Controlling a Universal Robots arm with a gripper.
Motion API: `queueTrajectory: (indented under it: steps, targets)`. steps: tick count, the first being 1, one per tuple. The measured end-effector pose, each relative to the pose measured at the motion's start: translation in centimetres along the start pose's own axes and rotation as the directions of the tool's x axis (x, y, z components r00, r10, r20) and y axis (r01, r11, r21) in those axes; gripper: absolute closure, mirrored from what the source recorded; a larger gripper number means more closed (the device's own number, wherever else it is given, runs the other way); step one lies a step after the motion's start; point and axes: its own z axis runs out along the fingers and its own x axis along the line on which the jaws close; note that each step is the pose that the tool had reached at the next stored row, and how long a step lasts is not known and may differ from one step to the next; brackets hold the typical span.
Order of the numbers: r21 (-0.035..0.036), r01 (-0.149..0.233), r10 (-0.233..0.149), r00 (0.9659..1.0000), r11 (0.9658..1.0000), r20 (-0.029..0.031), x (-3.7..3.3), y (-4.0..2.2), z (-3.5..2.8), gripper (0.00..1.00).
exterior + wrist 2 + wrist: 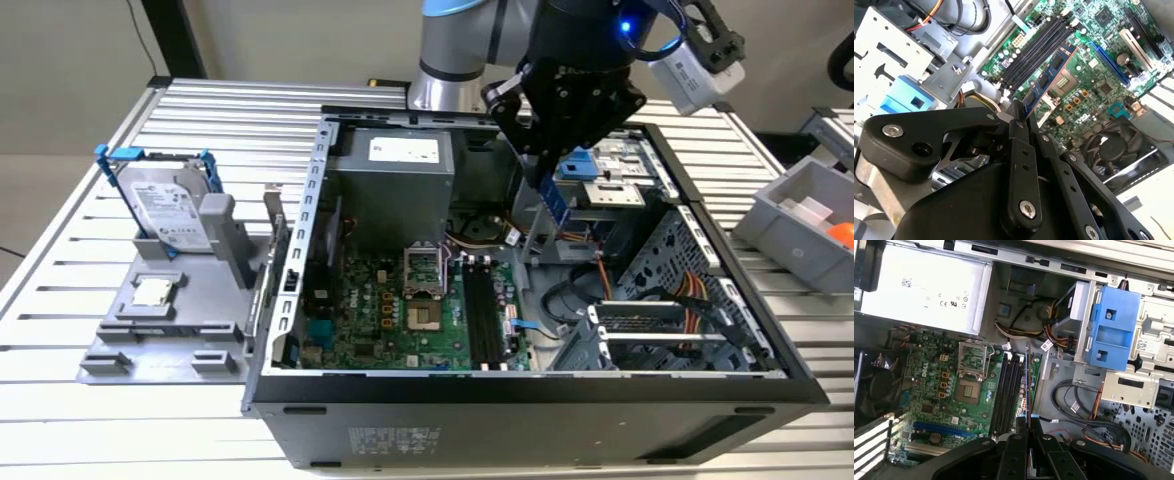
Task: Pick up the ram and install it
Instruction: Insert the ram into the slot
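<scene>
My black gripper (pixel 550 172) hangs over the open computer case, shut on the ram (pixel 557 210), a thin blue-green stick pointing down toward the board. In the second wrist view the ram (pixel 1046 82) juts out from between the gripper's (pixel 1019 120) fingers, above the motherboard. In the first wrist view the ram (pixel 1028 385) is seen edge-on, beside and slightly off the row of black memory slots (pixel 1006 390). Those slots (pixel 487 310) lie below the gripper on the green motherboard (pixel 387 320), and they look unfilled (pixel 1034 50).
A hard drive in a blue frame (pixel 167 205) stands on a grey holder at the exterior view's left, with a small silver chip (pixel 154 292) before it. The power supply (pixel 394 180), CPU socket (pixel 420 290), blue drive bracket (pixel 1114 332) and cables (pixel 667 300) crowd the case. A grey bin (pixel 801 220) sits right.
</scene>
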Motion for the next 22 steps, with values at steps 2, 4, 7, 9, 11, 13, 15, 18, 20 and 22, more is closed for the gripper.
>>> queueTrajectory:
  steps: [2,4,7,9,11,13,15,18,20,22]
  targets:
    - [0.0003,-0.015,0.015,0.9999,0.9999,0.0002,0.0,0.0,0.0,1.0]
    - [0.0004,-0.023,0.023,0.9997,0.9997,0.0002,0.0,0.0,0.0,1.0]
    - [0.0006,-0.035,0.035,0.9994,0.9994,0.0004,0.0,0.0,0.0,1.0]
    - [0.0007,-0.038,0.038,0.9993,0.9993,0.0005,0.0,0.0,0.0,1.0]
    - [0.0008,-0.039,0.039,0.9992,0.9992,0.0004,-0.01,0.0,0.0,1.0]
    - [0.0009,-0.039,0.039,0.9992,0.9992,0.0004,-0.07,-0.01,0.02,1.0]
    - [0.0008,-0.039,0.039,0.9992,0.9992,0.0004,-0.16,-0.02,0.04,1.0]
    - [0.0008,-0.04,0.04,0.9992,0.9992,0.0005,-0.37,-0.05,0.1,1.0]
    - [0.0006,-0.041,0.041,0.9992,0.9992,0.0005,-0.48,-0.07,0.18,1.0]
    - [0.0007,-0.042,0.042,0.9991,0.9991,0.0005,-0.51,-0.08,0.32,1.0]
